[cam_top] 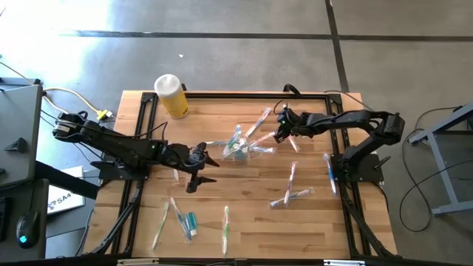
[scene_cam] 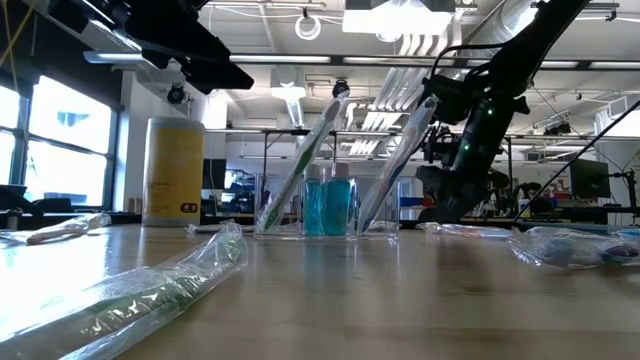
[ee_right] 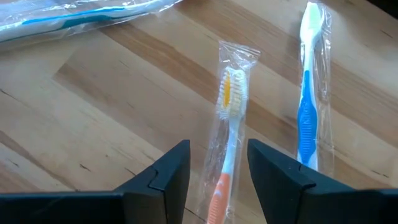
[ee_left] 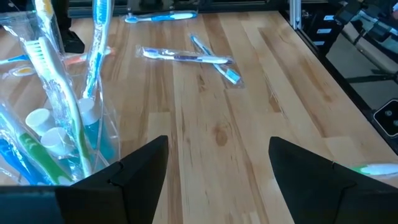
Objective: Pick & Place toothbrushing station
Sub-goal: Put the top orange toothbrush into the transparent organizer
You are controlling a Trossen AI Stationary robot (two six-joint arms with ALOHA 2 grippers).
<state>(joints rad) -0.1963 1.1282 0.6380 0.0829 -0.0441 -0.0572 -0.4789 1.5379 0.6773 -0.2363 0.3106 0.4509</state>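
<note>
Nearest the low camera, a wrapped toothbrush [scene_cam: 150, 290] lies on the tabletop [cam_top: 244, 222] at its front edge. More wrapped brushes and a teal bottle [cam_top: 191, 222] lie loose near the front-left corner, and a crossed pair [cam_top: 290, 193] lies right of centre.

At the tabletop's centre stands the clear container [cam_top: 238, 150], already holding several brushes upright and short teal bottles with white caps.

The left gripper [cam_top: 201, 164] hovers just beside the container on its left side, jaws spread wide and empty.

The right gripper [ee_right: 214, 168] is beyond the container toward the back-right. Its jaws stand partly open astride an orange-handled wrapped brush [ee_right: 227, 149], not visibly clamped; a blue brush [ee_right: 308, 93] lies just beside.

A yellow bottle [cam_top: 172, 96] stands at the back-left edge.

Judgement: loading is partly complete, with roughly half the items outstanding.
</note>
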